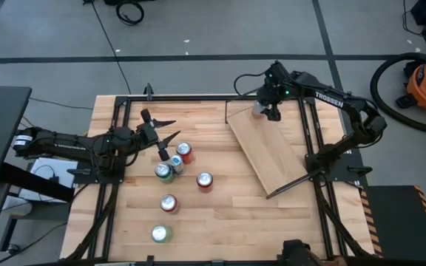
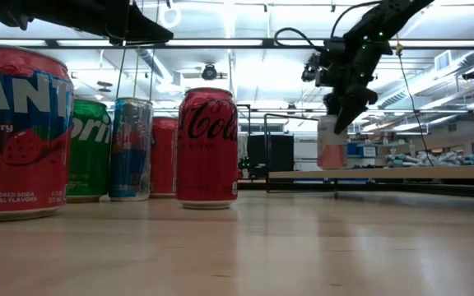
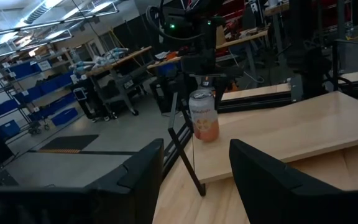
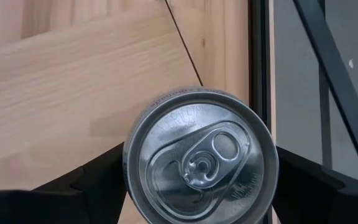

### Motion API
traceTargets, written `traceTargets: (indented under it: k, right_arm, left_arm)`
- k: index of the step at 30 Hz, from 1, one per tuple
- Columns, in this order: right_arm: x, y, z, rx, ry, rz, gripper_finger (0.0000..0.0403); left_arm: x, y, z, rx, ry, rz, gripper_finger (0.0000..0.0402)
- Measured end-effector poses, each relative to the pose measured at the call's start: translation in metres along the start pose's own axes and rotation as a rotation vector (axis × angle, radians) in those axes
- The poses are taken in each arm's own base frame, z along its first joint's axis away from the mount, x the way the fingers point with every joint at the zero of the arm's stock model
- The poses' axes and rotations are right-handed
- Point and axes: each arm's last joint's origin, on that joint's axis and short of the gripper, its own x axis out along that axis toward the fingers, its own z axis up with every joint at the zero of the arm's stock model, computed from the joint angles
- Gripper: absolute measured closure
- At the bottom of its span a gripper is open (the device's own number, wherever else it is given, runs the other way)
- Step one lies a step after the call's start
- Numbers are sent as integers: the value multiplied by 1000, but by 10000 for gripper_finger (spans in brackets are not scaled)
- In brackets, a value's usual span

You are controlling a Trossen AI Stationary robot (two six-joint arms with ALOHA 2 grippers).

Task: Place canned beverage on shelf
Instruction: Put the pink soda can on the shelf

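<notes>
A pale canned beverage (image 3: 203,116) with an orange lower band stands upright at the far corner of the shelf (image 1: 268,148), a light-wood board edged by thin black rods. My right gripper (image 4: 201,186) is shut on it, reaching down from above. The low view shows the can (image 2: 332,144) with its base at the board's top (image 2: 377,173); whether it rests there I cannot tell. My left gripper (image 1: 165,137) stays open and level above the cans at the table's left, holding nothing. My right gripper pinches the can's upper side wall, just under the rim (image 4: 129,177), between its two fingers, one on each side. The fingers (image 4: 309,180) come from above, slanting steeply down. The can stays upright, its top (image 4: 201,162) facing the wrist camera.
Several more cans stand in a cluster on the plank tabletop left of the shelf, among them a red one (image 1: 184,151), a green one (image 1: 163,171) and another red one (image 1: 204,180). Black frame rails (image 1: 313,133) run along the table's sides and far edge.
</notes>
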Motion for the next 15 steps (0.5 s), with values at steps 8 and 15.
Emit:
traceTargets:
  k: [8,15]
  right_arm:
    - [0,5,-2,58,11,63,74]
    - [0,6,-3,65,26,63,72]
  left_arm:
    - [0,0,0,-1,0,0,207]
    - [0,0,0,-1,-1,0,207]
